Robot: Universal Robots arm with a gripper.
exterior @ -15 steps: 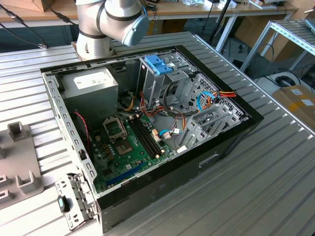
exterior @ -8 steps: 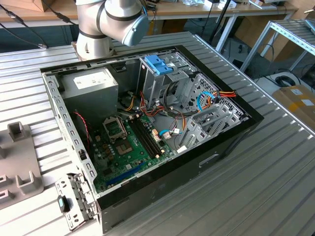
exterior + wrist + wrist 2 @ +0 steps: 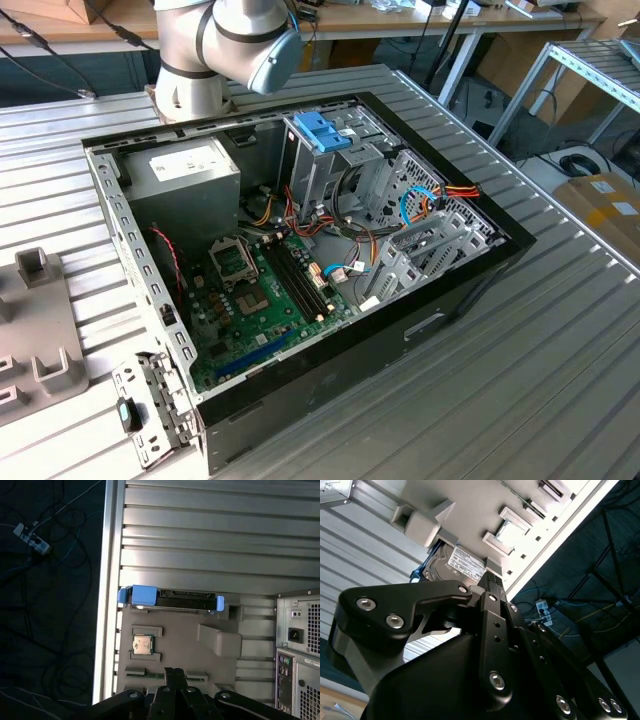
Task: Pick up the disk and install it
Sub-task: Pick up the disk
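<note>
Seeing the disk (image 3: pixel 170 600) resting against the grey fixture plate (image 3: pixel 185 642), apart from my end effector (image 3: pixel 174 674), which is fully shut.

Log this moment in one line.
gripper: shut, empty, near holder | disk: in holder, not gripped | case: open, disk not installed

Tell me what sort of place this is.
Probably a robotics lab or workshop: an opened computer case sits on a ribbed metal table, a robot arm stands by it, and cluttered workbenches stand behind.
</note>
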